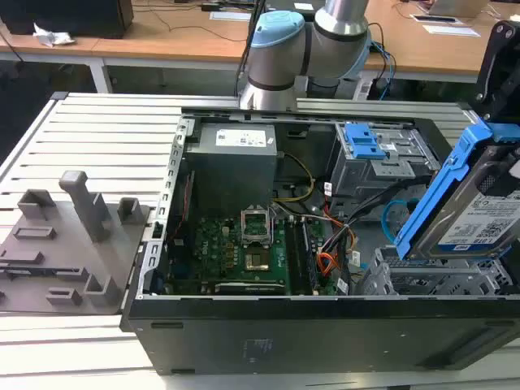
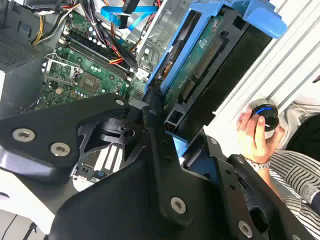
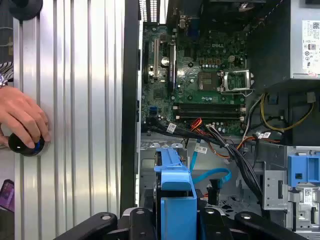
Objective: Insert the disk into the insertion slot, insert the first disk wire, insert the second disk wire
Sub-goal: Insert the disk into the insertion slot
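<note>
Closest to the lens, matte-black jointed links and bolt heads of the tool, pinched onto the hard disk by the edges of its blue plastic carrier. Held tilted, one end raised, low end just above the insertion slot at the near corner of the open tower case, on the exterior view's right, an angle judged to suit feeding the carrier down into the bay. Not yet seated; by the look of it, neither disk wire plugged in. Slot of thin grey perforated sheet metal, rectangular, barely wider than the carrier. Behind it and apart, a boxier grey cage topped with blue plastic tabs. Loose between the two, a flat light-blue data cable and a bundle of black, orange and yellow leads, seemingly left slack within reach of the bay. Deeper in the case, green motherboard with bare metal processor socket, and a plain grey power supply. Case laid on its side, panel off, on a ribbed aluminium bench, likely to open the bays to an approach from above. Beside the case in both wrist views, a person's hand cupped over a round black knob with a blue ring, striped sleeve behind.
</note>
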`<state>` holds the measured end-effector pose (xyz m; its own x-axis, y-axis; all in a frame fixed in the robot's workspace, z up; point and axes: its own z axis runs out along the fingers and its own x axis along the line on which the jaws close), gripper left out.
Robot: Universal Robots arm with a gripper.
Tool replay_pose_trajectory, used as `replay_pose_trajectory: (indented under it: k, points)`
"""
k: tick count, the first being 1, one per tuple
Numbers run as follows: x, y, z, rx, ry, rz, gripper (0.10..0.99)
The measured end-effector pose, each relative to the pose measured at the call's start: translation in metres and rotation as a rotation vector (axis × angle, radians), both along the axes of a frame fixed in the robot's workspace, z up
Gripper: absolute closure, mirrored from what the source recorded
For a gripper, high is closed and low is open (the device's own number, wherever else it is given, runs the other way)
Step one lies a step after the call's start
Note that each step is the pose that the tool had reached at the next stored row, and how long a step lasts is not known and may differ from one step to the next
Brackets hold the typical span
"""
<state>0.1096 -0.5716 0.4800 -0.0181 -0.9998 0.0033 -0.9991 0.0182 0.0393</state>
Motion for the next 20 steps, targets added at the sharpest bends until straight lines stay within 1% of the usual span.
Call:
replay_pose_trajectory:
  k: [2,5,7,9,11,12,13,15,17,19,20]
  points:
    - [0.0,0.0,-0.0025,0.0,0.0,0.0,0.722]
    - [0.0,0.0,-0.0098,0.0,0.0,0.0,0.722]
    - [0.0,0.0,-0.0133,0.0,0.0,0.0,0.722]
    - [0.0,0.0,-0.0179,0.0,0.0,0.0,0.722]
    - [0.0006,0.0006,-0.0253,0.0,0.0,0.0,0.722]
    - [0.0023,0.0033,-0.0265,0.0,0.0,0.0,0.722]
    - [0.0038,0.0076,-0.0273,0.0,0.0,0.0,0.722]
    - [0.0046,0.0113,-0.028,0.0,0.0,0.0,0.722]
    - [0.0061,0.0164,-0.0301,0.0,0.0,0.0,0.722]
    - [0.0062,0.0176,-0.0339,0.0,0.0,0.0,0.722]
    - [0.0065,0.0179,-0.0381,0.0,0.0,0.0,0.722]
